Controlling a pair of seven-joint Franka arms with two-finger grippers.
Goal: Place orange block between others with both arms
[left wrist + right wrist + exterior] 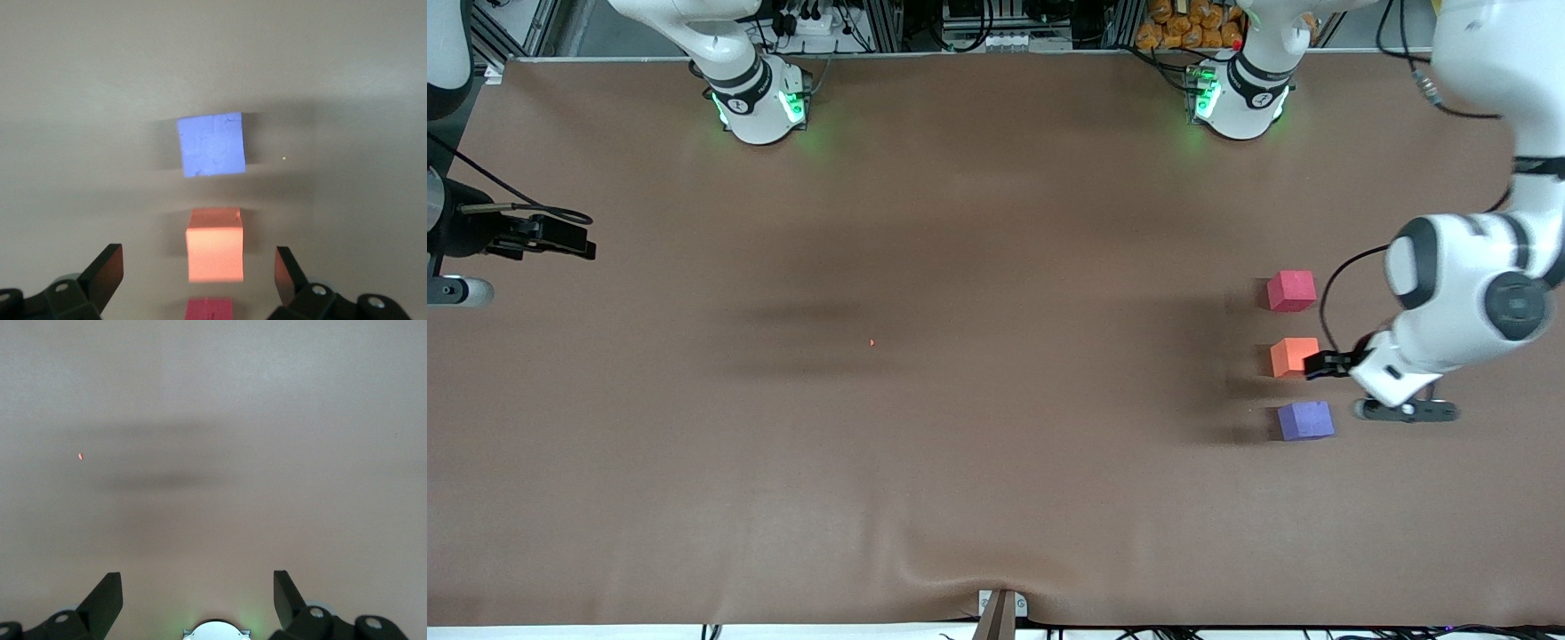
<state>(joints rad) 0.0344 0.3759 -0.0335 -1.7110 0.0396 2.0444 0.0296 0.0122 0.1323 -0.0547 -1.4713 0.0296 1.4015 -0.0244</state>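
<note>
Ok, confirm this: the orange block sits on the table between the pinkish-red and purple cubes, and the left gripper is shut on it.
Wrong on the grip. The left gripper is open, its fingers standing apart from the orange block; the left wrist view shows it. The block does sit between the pinkish-red cube and purple cube.

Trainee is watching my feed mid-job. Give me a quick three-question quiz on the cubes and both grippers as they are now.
1. True or false: the orange block lies between the pinkish-red cube and the purple-blue cube.
2. Which cube is nearest the front camera? A pinkish-red, B orange, C purple-blue.
3. Fill in: the left gripper is ____ over the orange block, holding nothing; the right gripper waits open at the right arm's end of the table.

Key: 1 true; 2 C; 3 open.
</note>
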